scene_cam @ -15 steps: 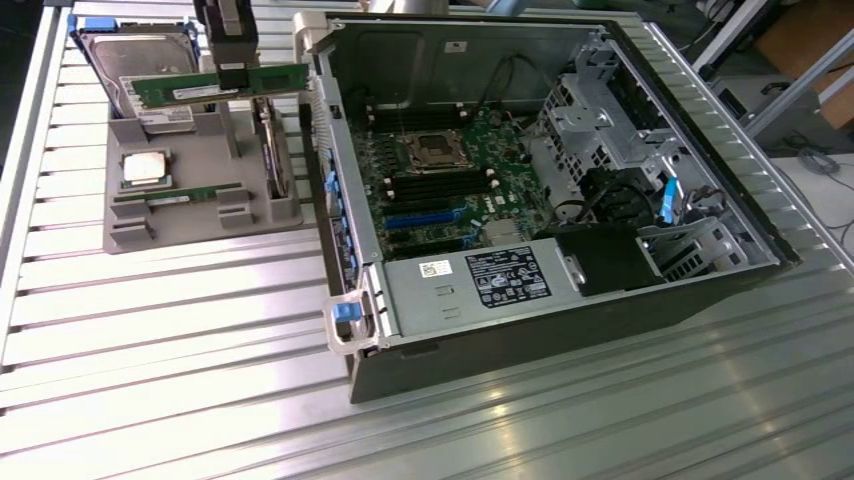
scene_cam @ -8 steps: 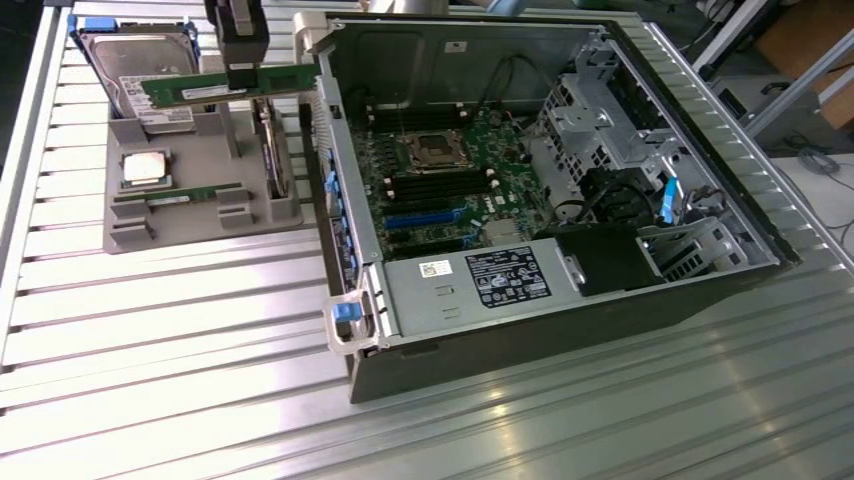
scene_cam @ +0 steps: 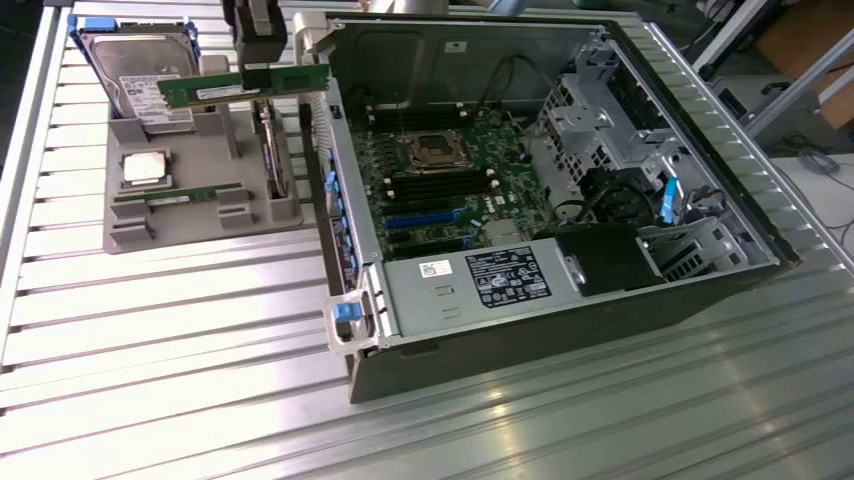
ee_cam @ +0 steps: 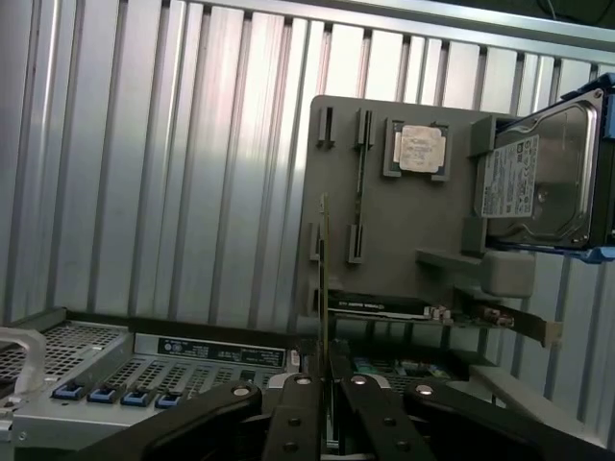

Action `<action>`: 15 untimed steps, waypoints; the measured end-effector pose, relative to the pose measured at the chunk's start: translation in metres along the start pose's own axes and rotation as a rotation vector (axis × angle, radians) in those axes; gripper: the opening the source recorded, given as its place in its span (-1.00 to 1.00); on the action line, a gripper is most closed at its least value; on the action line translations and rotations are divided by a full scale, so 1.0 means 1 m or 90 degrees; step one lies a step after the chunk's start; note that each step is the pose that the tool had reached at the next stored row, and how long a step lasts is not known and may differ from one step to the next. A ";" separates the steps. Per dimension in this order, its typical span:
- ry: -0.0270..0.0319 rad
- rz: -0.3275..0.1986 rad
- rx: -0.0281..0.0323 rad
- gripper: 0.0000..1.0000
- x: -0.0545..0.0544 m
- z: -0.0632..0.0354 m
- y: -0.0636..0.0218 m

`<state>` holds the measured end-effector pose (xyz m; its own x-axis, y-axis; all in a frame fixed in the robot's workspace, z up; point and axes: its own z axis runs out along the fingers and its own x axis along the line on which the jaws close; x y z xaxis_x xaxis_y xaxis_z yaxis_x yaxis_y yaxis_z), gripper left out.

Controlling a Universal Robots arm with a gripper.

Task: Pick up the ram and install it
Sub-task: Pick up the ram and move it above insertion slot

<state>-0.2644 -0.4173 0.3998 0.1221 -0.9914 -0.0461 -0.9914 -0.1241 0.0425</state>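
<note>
The ram [scene_cam: 244, 86], a long green stick with a white label, hangs level in the air above the grey parts holder [scene_cam: 200, 215], next to the open computer case's [scene_cam: 694, 300] wall on the exterior view's left. My gripper [scene_cam: 262, 72] is shut on its upper edge near the middle. In the wrist view the ram [ee_cam: 324, 279] shows edge-on as a thin strip rising from between the black fingers [ee_cam: 293, 413] of the gripper [ee_cam: 324, 389]. A second, similar stick [scene_cam: 180, 194] lies in a slot of the holder. The motherboard [scene_cam: 441, 190] lies exposed inside the case.
On the holder sit a square silver CPU [scene_cam: 144, 168], a hard drive [scene_cam: 134, 62] at its far end and an upright card [scene_cam: 274, 160] along the case side. The case holds a power supply [scene_cam: 487, 280] and drive cages [scene_cam: 601, 110]. Ribbed metal tabletop [scene_cam: 174, 350] surrounds everything.
</note>
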 end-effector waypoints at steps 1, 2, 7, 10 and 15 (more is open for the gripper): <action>0.0002 0.000 0.0000 -0.72 0.000 -0.0001 -0.0011; 0.0003 0.000 0.0000 -0.72 0.000 -0.0001 -0.0020; 0.0013 0.000 -0.0002 -0.72 0.001 -0.0004 -0.0085; 0.0019 0.000 -0.0002 -0.72 0.002 -0.0006 -0.0129; 0.0026 0.000 -0.0004 -0.72 0.002 -0.0009 -0.0180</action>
<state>-0.2462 -0.4173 0.3998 0.1222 -0.9916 -0.0420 -0.9913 -0.1240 0.0431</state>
